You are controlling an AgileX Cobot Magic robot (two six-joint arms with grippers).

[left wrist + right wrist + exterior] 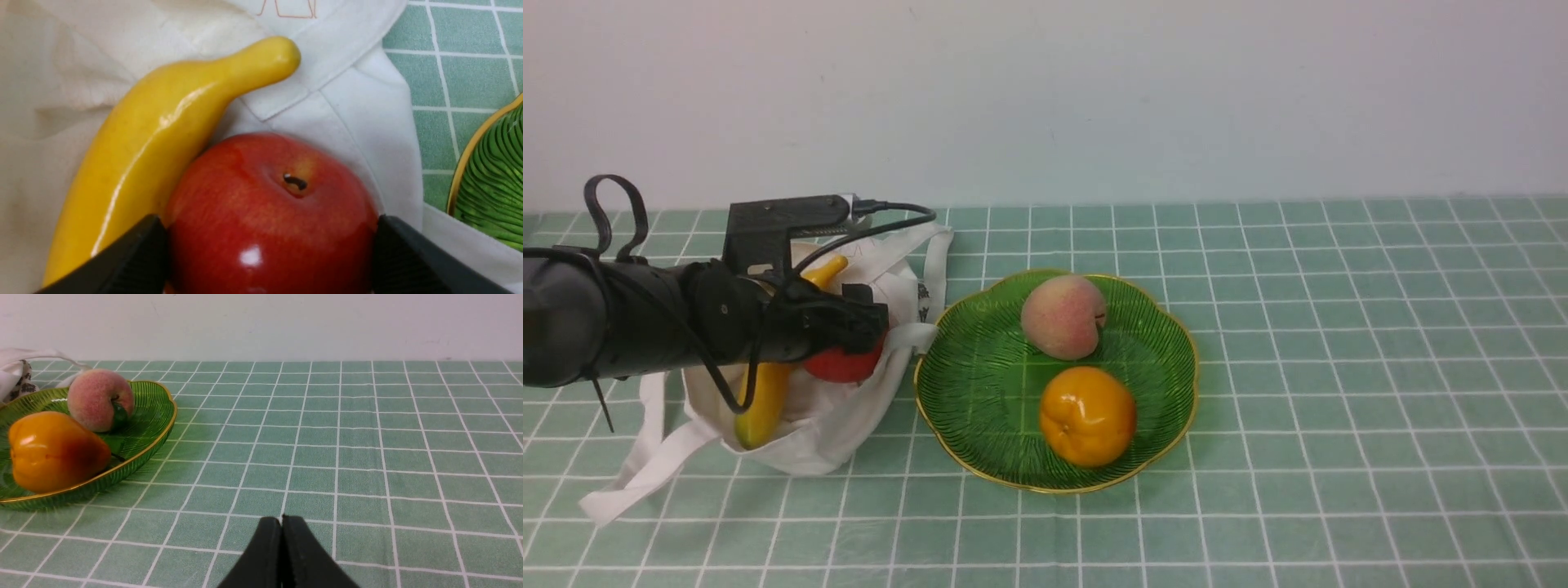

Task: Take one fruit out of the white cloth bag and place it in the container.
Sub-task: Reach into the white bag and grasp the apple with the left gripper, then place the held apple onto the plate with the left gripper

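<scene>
The apple (269,216) is held inside the bag (351,106) by the left gripper (269,245), closed to its width; a lift out, toward the plate (490,179) beside the gripper, is needed next

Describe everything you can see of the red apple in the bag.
The red apple is round, glossy and smooth, deep red with fainter orange-yellow streaks around a shallow dimple that holds a short dark stem. Bright highlights suggest a plastic or waxed skin. It looks whole. It sits with its stem toward the left wrist camera, in the open mouth of the white cloth bag, on its fabric, touching the yellow banana. The left gripper clamps it on two opposite sides.
</scene>
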